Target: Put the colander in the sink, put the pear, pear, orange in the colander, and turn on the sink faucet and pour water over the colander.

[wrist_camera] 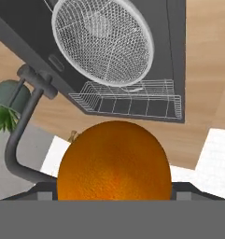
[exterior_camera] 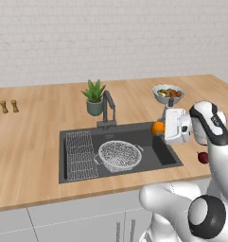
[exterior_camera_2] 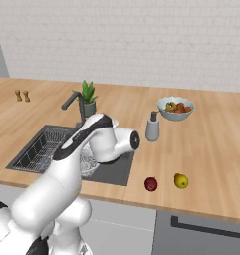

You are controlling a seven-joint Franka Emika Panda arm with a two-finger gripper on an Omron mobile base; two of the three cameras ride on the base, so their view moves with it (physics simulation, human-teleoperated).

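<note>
Your jaws (exterior_camera: pixel 159 128) are clamped around the orange (exterior_camera: pixel 157 127), holding it above the right end of the sink (exterior_camera: pixel 170 156); in the hand view the orange (wrist_camera: pixel 114 161) sits right against the camera, between the finger tips, and it looks lifted clear of the bench (exterior_camera: pixel 30 142). You can see the colander (exterior_camera: pixel 119 155) resting inside the sink, roughly in the middle of the basin, with nothing in its mesh; from the hand camera the colander (wrist_camera: pixel 103 42) lies well beyond the held fruit. Just to its left in the left base view the flat wire rack (exterior_camera: pixel 80 155) lies in the same basin, beside the colander. The sink faucet (exterior_camera: pixel 108 111) stands at the back edge of the sink with its spout slanting forward, and the potted plant (exterior_camera: pixel 94 97) is just behind it. Look at the right base view for the two pears: the dark red pear (exterior_camera_2: pixel 151 184) and the yellow pear (exterior_camera_2: pixel 180 181) lie near each other on the bench, right of the sink and toward the front edge. Farther back you have the grey bottle (exterior_camera_2: pixel 152 126) and the pale fruit bowl (exterior_camera_2: pixel 176 108).
</note>
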